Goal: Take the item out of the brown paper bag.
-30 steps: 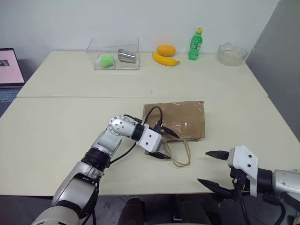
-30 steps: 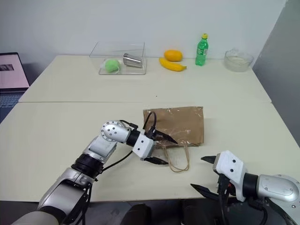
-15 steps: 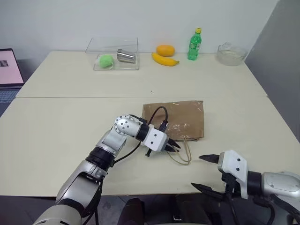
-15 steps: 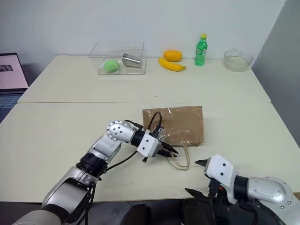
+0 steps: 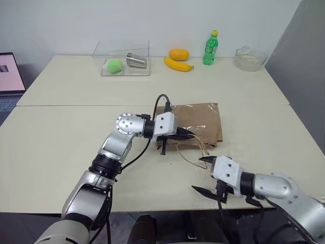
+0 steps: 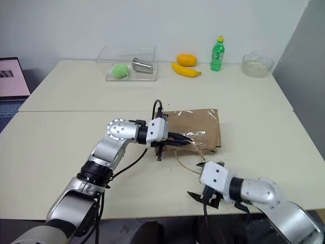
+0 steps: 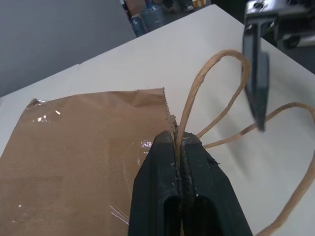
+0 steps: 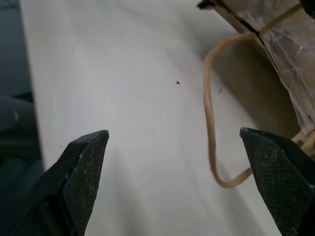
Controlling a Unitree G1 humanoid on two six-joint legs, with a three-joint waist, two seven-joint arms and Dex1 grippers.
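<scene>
Left claw [image 7: 178, 142], two black fingers pressed together, is clamped on one thin twisted paper loop handle [image 7: 209, 88] at the open edge of the plain brown kraft paper bag [image 5: 195, 122]. That bag lies flat near the middle of the pale cream table [image 5: 61, 132], its mouth toward six o'clock, with shiny tape patches on its upper face. The pinched handle arches up from the fingers; the second loop [image 8: 211, 128] trails loose on the table just below the mouth.

Right claw [image 5: 204, 174] hangs at about five o'clock from the bag, close to the table's near edge, its two black fingers spread wide apart and holding nothing. One fingertip [image 5: 205, 159] sits just beside the loose handle loop, though whether it touches cannot be told.

The small red sauce bottle cannot be seen; the bag's mouth shows no contents from any angle.

Along the far edge of the table, from ten o'clock round to one o'clock, stand a clear plastic box [image 5: 122, 51] holding a green ball [image 5: 116, 65] and a metal cup [image 5: 136, 60] on its side, an orange fruit [image 5: 179, 54] touching a yellow banana [image 5: 178, 64], a tall green soda bottle with yellow cap [image 5: 211, 48], and a clear glass bowl [image 5: 250, 58]. A laptop screen [image 5: 11, 71] shows at nine o'clock.
</scene>
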